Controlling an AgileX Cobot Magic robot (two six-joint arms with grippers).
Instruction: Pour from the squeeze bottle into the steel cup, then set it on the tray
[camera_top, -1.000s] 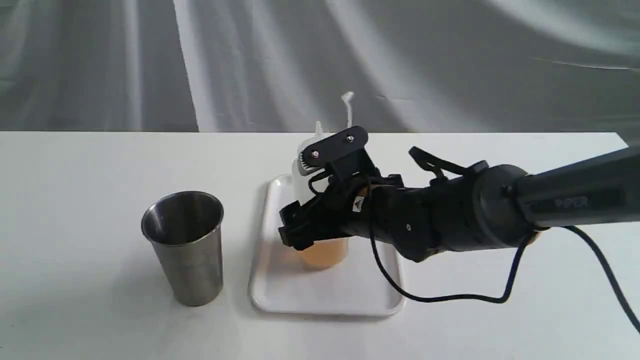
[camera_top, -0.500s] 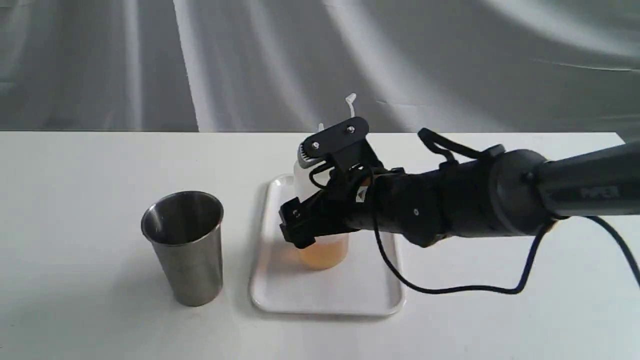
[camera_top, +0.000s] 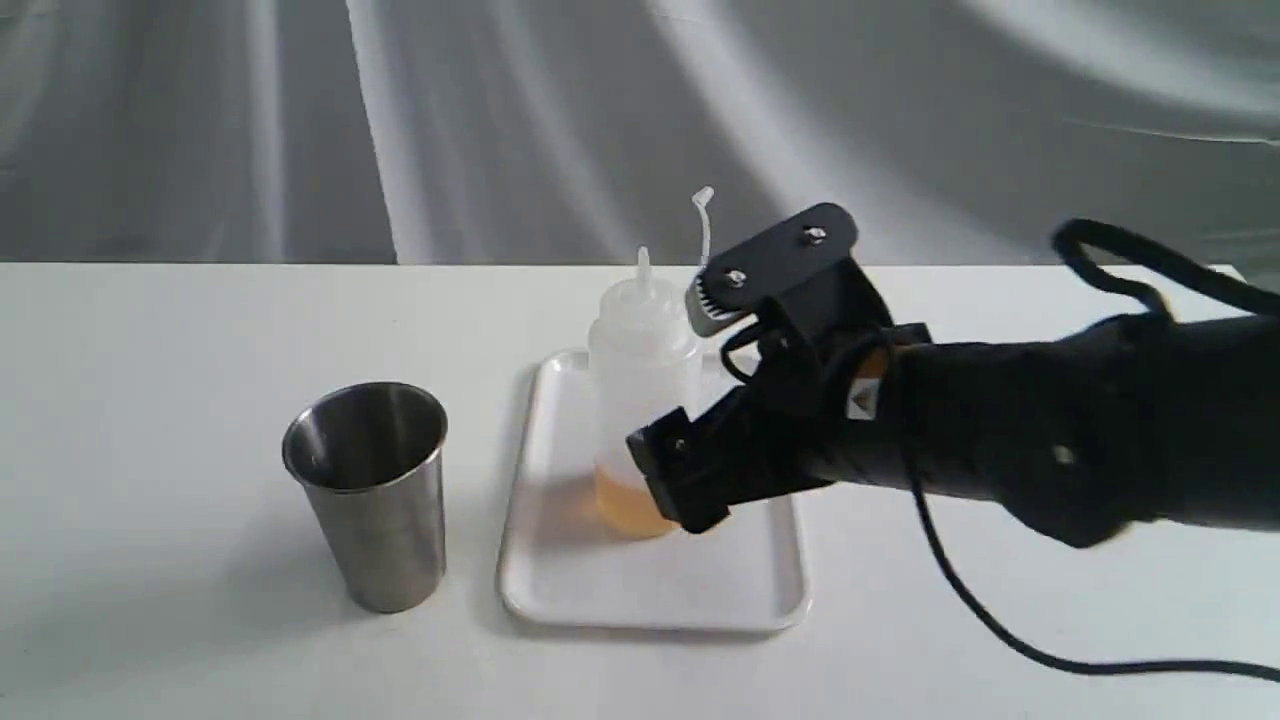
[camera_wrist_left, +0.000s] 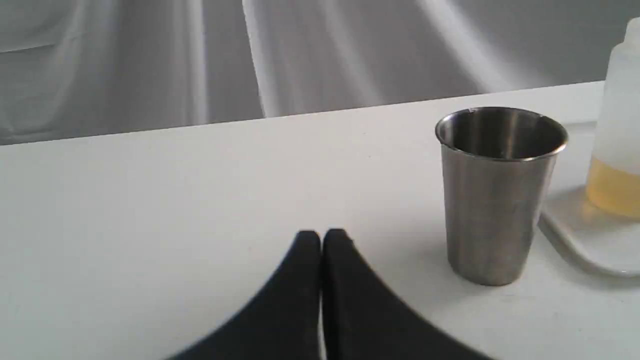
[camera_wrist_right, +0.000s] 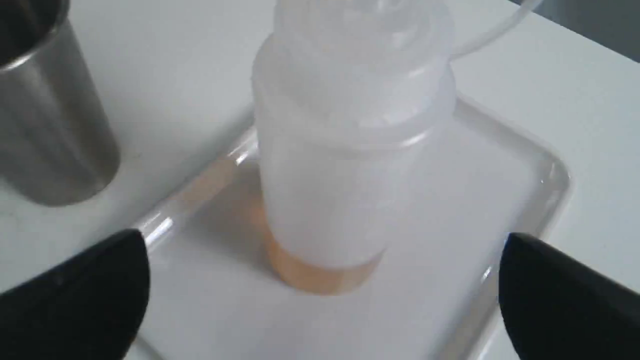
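Note:
The squeeze bottle (camera_top: 640, 370) stands upright on the white tray (camera_top: 650, 595), a little amber liquid at its bottom and its cap strap sticking up. My right gripper (camera_top: 685, 390) is open just right of the bottle, its fingers apart from it. In the right wrist view the bottle (camera_wrist_right: 350, 150) stands free between the spread fingertips (camera_wrist_right: 115, 270) on the tray (camera_wrist_right: 530, 165). The steel cup (camera_top: 368, 490) stands upright on the table left of the tray. The left wrist view shows my left gripper (camera_wrist_left: 321, 237) shut and empty, short of the cup (camera_wrist_left: 500, 195).
A black cable (camera_top: 1000, 630) from the right arm trails over the table right of the tray. Grey cloth hangs behind the white table (camera_top: 150, 400). The left arm does not show in the exterior view.
My right gripper has drawn back to the right and slightly up, away from the bottle, which stays standing on the tray. The cup has not moved.

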